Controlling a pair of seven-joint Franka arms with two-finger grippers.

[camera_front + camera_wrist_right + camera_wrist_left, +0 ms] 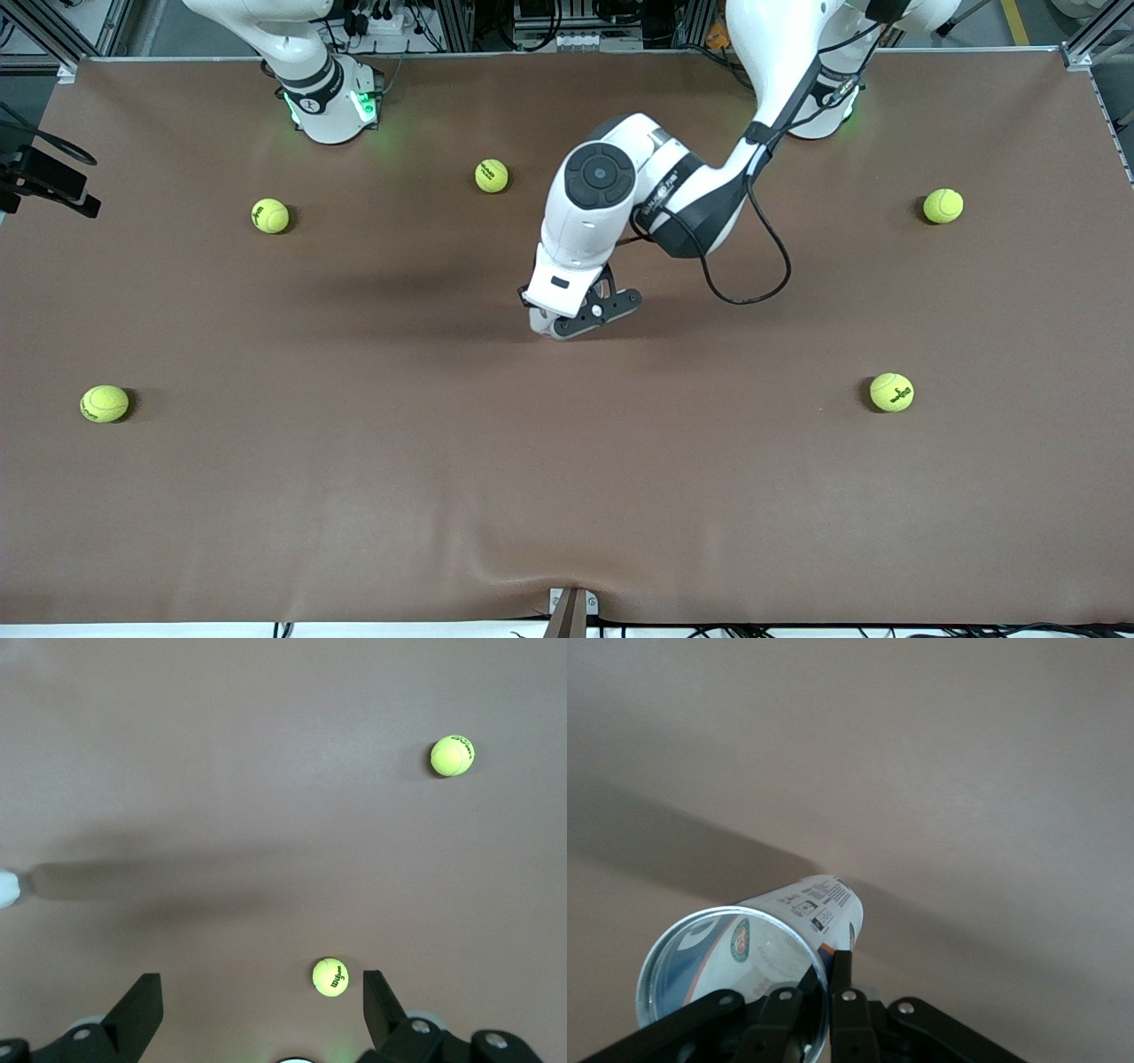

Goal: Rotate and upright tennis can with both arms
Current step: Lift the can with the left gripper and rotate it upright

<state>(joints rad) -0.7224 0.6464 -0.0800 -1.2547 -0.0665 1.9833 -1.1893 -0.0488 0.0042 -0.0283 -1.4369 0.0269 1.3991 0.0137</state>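
The left pincer point(824, 1010) is clamped on the tennis can's point(744, 957) rim, can lying tilted, not yet upright; the right pincer point(263, 1005) waits, jaws apart, over the table point(567, 496).

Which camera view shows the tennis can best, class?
The left wrist view: the tennis can fills its foreground, open silver rim and label plain, with the left gripper shut on its rim. In the front view the left arm hides the can. The right wrist view shows mostly balls and table.
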